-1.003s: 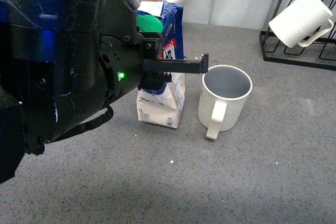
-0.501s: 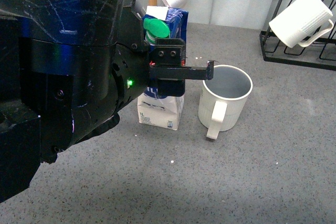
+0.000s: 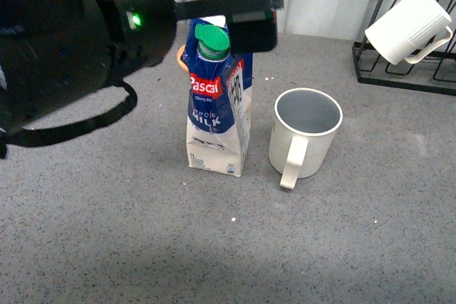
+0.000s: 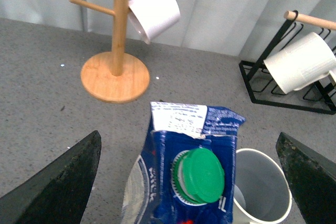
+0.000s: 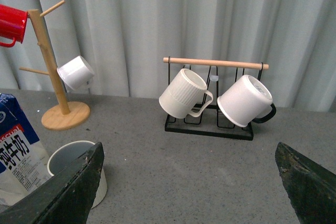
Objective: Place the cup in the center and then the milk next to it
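Observation:
The milk, a blue-and-cream carton with a green cap, stands upright on the grey tabletop. The cup, a cream-white mug, stands just to its right with its handle toward me and a small gap between them. My left gripper hangs open above the carton's top and touches nothing. In the left wrist view its fingers spread wide on either side of the cap. My right gripper is open over bare tabletop, with the cup and the milk off to one side.
A wooden mug tree behind the carton holds a small white cup and a red mug. A black wire rack at the back right carries a ribbed white mug and another white mug.
My left gripper has risen from beside the carton's middle to above its cap. The carton now stands free and mostly in view. The cup has not moved.

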